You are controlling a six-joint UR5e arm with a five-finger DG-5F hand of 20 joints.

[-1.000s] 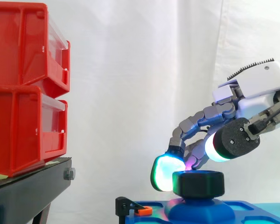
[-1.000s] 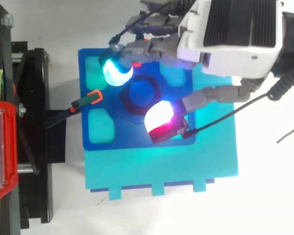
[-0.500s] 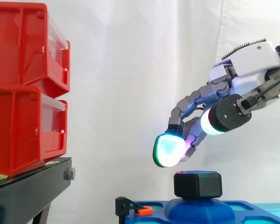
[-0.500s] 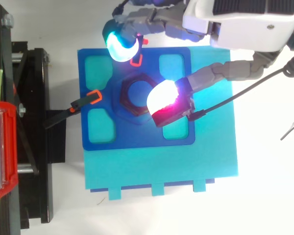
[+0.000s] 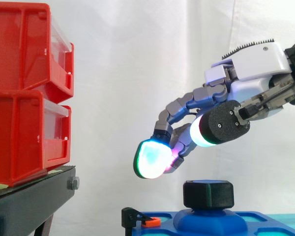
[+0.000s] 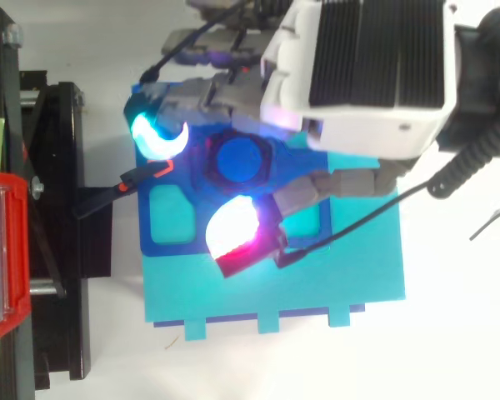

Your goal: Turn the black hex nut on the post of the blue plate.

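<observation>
The hand [image 5: 250,64] is held empty and spread wide just above the black hex nut [image 5: 208,194] on the blue plate's [image 5: 270,227] post [image 6: 237,160], apparently so its flats can be straddled.

Chunky black hex nut [image 5: 208,194] sits level on the round blue post [image 6: 237,160], smack in the middle of the flat blue plate [image 6: 175,247], nothing touching it.

"Any room over that black hex nut [image 5: 208,194]?"
"Yes, clear air between it and the robot hand [image 5: 250,69] hanging above it. At the frame's left stacked red plastic bins [image 5: 29,93] block the way; the middle is open."
</observation>
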